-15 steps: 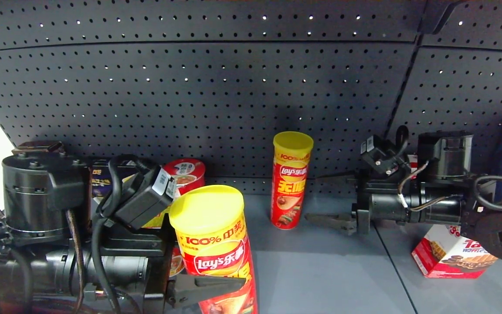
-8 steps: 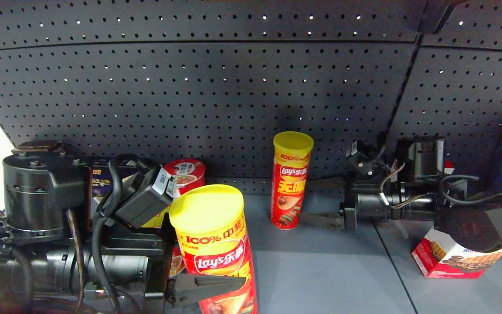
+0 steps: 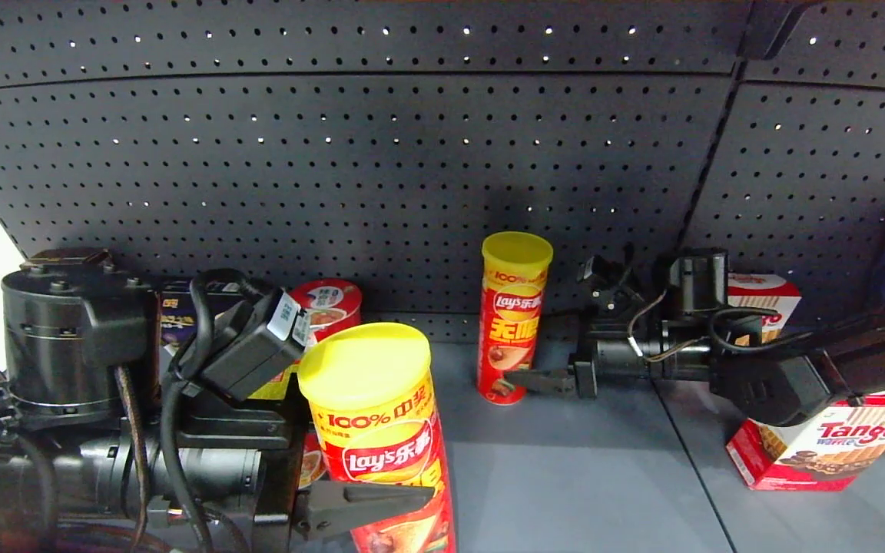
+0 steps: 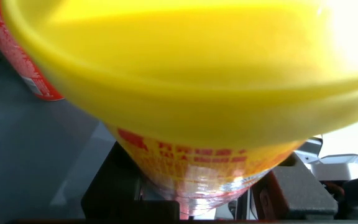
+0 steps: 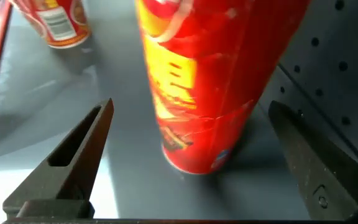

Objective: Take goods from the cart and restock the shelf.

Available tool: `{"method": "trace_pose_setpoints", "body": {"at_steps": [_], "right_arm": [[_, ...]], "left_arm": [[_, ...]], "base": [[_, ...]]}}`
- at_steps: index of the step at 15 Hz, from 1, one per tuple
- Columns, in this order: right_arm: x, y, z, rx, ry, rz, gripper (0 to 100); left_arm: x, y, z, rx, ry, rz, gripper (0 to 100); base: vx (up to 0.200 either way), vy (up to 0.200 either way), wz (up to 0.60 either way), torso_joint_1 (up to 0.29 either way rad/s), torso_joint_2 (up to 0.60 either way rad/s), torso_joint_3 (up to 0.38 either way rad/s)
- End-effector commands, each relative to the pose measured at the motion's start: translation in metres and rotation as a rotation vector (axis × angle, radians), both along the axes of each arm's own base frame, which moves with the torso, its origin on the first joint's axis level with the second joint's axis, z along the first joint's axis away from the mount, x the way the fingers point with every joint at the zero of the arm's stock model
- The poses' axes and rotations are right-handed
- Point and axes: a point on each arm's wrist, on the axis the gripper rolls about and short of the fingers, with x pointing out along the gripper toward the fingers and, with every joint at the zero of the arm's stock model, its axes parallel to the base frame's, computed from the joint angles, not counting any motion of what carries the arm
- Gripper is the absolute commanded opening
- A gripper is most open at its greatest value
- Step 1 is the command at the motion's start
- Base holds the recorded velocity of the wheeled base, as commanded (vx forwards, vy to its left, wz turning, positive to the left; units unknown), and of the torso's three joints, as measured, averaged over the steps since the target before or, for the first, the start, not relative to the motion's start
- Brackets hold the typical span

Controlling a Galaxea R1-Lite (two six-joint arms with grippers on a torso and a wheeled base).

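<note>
Right hand (image 5: pixel 191 112), fingers spread apart, lies low on the shelf (image 3: pixel 581 476), pointing toward 9 o'clock in the head view. It has one finger on either side of the base of the far can (image 3: pixel 514 315), with no contact visible. That can stands upright, long axis vertical, close to the pegboard (image 3: pixel 335 192). At its 7 o'clock the left hand (image 3: pixel 381 495) is clamped on a second can (image 3: pixel 377 430), also upright. The right hand is nearer the far can, and closing should grip it.

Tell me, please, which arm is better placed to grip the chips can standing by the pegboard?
Right: the right tool, open, is lined up at the standing can's base, while the left tool is shut on a second can.
</note>
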Motion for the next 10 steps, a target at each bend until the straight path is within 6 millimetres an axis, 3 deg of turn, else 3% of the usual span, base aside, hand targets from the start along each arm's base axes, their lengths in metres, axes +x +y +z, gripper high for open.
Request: {"method": "trace_pose_setpoints", "body": {"at_steps": [1,10], "right_arm": [[0.011,0.005,-0.009,-0.006,0.011,0.0,100],[0.022,0.029,-0.019,0.006,0.008,0.067,100]], "left_arm": [[0.0,0.0,0.0,0.0,0.002,0.0,0],[-0.001,0.0,0.0,-0.001,0.0,0.002,0]], "base": [[0.0,0.0,0.0,0.0,0.0,0.0],[0.0,0.0,0.0,0.0,0.0,0.0]]}}
